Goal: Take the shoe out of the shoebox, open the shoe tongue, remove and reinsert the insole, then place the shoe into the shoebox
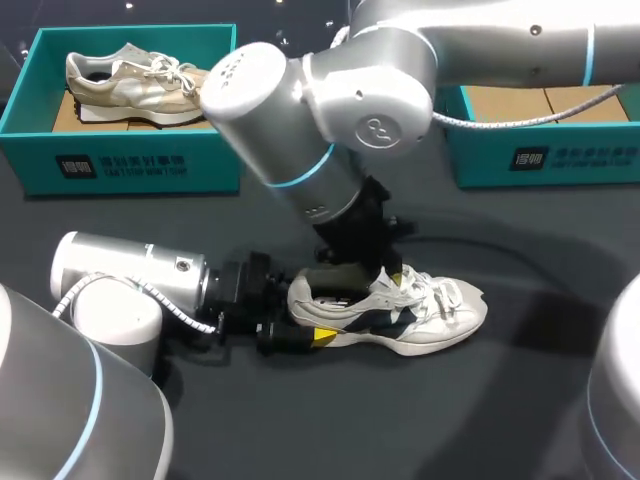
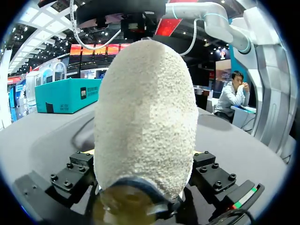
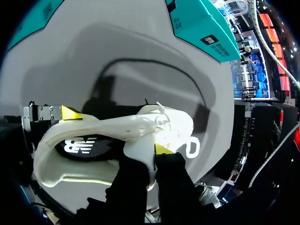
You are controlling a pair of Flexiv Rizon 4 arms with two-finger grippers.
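Note:
A white shoe (image 1: pixel 415 312) with dark side panels lies on the dark table, toe to the right. My left gripper (image 1: pixel 292 330) holds its heel from both sides, and one yellow tip (image 3: pixel 70 113) presses the heel's side. In the left wrist view the heel (image 2: pixel 145 117) fills the space between the jaws. My right gripper (image 1: pixel 365 262) comes down from above onto the shoe's opening. It is shut on the white tongue (image 3: pixel 140 149) and holds it up from the opening. The dark insole (image 3: pixel 79 146) lies inside the shoe.
A teal shoebox (image 1: pixel 130 165) at the back left holds a beige shoe (image 1: pixel 135 80). Another teal shoebox (image 1: pixel 545 150) (image 3: pixel 197 23) stands at the back right, also seen ahead of the right gripper. My right arm's big elbow (image 1: pixel 300 100) hangs over the table's middle.

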